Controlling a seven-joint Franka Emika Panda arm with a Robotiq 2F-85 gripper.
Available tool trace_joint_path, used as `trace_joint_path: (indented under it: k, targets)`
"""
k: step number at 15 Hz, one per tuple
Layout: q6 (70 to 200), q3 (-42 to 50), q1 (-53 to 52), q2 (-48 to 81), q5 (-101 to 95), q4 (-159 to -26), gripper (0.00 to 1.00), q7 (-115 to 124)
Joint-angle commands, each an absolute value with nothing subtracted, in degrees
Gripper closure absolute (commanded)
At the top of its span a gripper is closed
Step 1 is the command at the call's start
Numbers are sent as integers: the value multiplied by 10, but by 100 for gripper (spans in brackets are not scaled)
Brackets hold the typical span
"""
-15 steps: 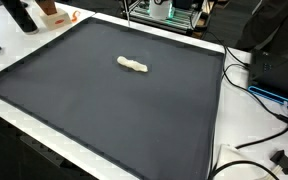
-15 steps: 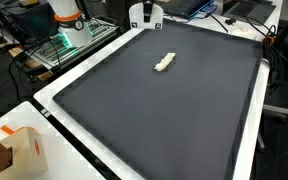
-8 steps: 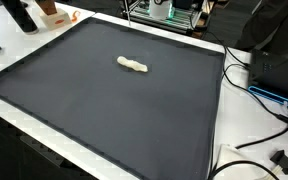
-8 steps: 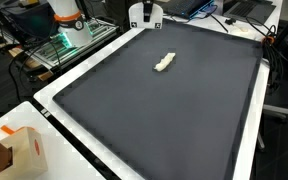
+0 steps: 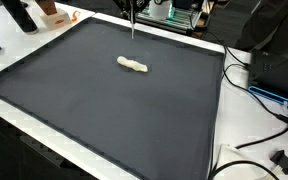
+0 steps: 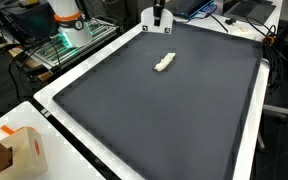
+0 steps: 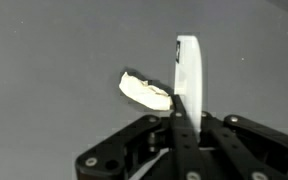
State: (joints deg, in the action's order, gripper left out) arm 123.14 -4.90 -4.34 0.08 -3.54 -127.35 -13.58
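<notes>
One hand [image 7: 175, 120] clamped on one white blade [image 7: 187, 68], one pale lump [image 7: 144, 91], one mat [image 7: 44, 50]

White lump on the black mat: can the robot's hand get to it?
Probably yes. The lump lies alone on the open mat, with nothing over it. But the hand seems shut on a white blade, so grabbing may not work.

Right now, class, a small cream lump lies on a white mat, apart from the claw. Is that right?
No. The mat is dark grey, not white, as both exterior views show. The small cream lump does lie on it, apart from the claw.
</notes>
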Motion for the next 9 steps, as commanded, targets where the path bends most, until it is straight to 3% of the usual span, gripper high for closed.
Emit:
trace_joint_path:
  k: [1, 9]
  targets:
    - [1251, -57, -55, 27, -105, -1270, 99, -2]
    - [1203, -52, -83, 97, -213, -1231, 99, 248]
